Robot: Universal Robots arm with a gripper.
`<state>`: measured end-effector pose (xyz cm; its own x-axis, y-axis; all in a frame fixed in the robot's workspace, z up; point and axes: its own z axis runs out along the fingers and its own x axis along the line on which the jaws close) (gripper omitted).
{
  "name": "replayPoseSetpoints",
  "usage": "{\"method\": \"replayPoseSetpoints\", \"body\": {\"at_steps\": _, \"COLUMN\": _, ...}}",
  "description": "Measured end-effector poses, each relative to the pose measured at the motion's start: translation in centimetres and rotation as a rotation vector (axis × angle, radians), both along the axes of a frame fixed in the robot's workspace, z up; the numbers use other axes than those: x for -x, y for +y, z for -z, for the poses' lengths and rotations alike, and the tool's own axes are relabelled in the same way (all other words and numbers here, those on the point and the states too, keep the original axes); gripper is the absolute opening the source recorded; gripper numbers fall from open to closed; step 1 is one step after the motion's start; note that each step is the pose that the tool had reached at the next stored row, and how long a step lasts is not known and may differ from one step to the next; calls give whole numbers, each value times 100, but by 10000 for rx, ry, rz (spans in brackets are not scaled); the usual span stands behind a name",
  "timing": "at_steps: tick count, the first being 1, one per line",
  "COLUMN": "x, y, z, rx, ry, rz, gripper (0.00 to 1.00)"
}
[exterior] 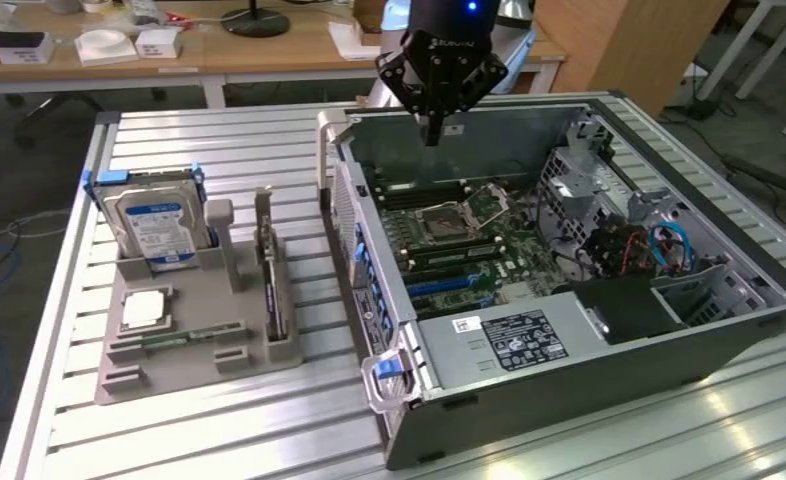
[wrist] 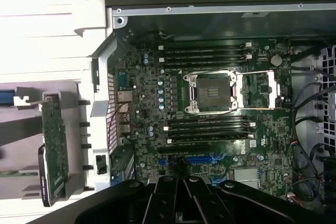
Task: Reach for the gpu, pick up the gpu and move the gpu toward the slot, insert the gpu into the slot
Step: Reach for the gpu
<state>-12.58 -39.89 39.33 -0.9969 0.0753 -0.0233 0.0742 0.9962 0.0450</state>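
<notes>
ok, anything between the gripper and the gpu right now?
Only the case's side wall: the gripper hangs on one side of it, the gpu stands in the gray holder on the other. The gripper looks higher than the wall's rim.

exterior view: illumination is bright and even, from overhead. the slatted metal table (exterior: pixel 660 440) shows white glare streaks along its near edge. the computer case (exterior: pixel 540 370) is shaded inside along its walls. wrist view: the table beside the case is washed out to near white. the motherboard (wrist: pixel 210 129) is dimly lit. the gripper (wrist: pixel 181 198) reads as a dark silhouette.
</notes>
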Motion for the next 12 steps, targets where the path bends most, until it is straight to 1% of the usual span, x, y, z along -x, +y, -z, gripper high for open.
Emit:
{"method": "replayPoseSetpoints", "body": {"at_steps": 5, "x": 60, "y": 0, "z": 1, "rx": -1, "ry": -1, "rz": 1, "gripper": 10}}
{"method": "replayPoseSetpoints", "body": {"at_steps": 12, "x": 179, "y": 0, "z": 1, "rx": -1, "ry": -1, "rz": 0, "gripper": 10}}
